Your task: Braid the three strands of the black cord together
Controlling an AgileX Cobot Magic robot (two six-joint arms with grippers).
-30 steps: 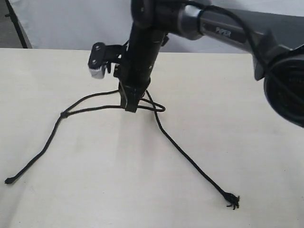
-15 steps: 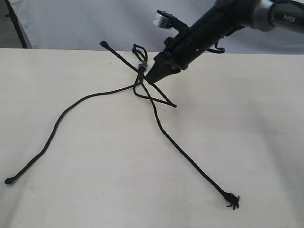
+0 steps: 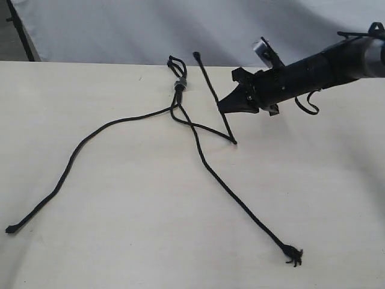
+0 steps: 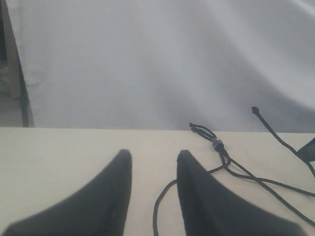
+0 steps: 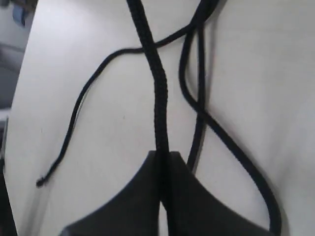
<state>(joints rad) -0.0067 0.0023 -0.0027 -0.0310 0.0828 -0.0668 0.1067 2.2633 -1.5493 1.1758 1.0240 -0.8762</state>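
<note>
The black cord lies on the pale table, its three strands joined at a small grey band [image 3: 180, 84] [image 4: 217, 144] with short loops [image 3: 174, 62] beyond it. One strand curves left to its tip [image 3: 9, 229]. Another runs toward the front right to a frayed tip [image 3: 293, 254]. My right gripper [image 3: 219, 107] [image 5: 162, 155] is shut on the third strand [image 3: 207, 78] [image 5: 160, 88], whose end sticks up past the jaws. My left gripper [image 4: 152, 153] is open above the table, and only a strand lying on the table shows in its gap. The exterior view does not show it.
The table [image 3: 120, 241] is pale and bare around the cord. A white cloth backdrop [image 3: 108, 30] hangs behind its far edge. A dark upright post [image 3: 18, 30] stands at the far left. The right arm [image 3: 325, 69] reaches in from the right.
My right gripper has swung right, carrying the held strand. That strand's free tip now stands right of the band instead of left.
</note>
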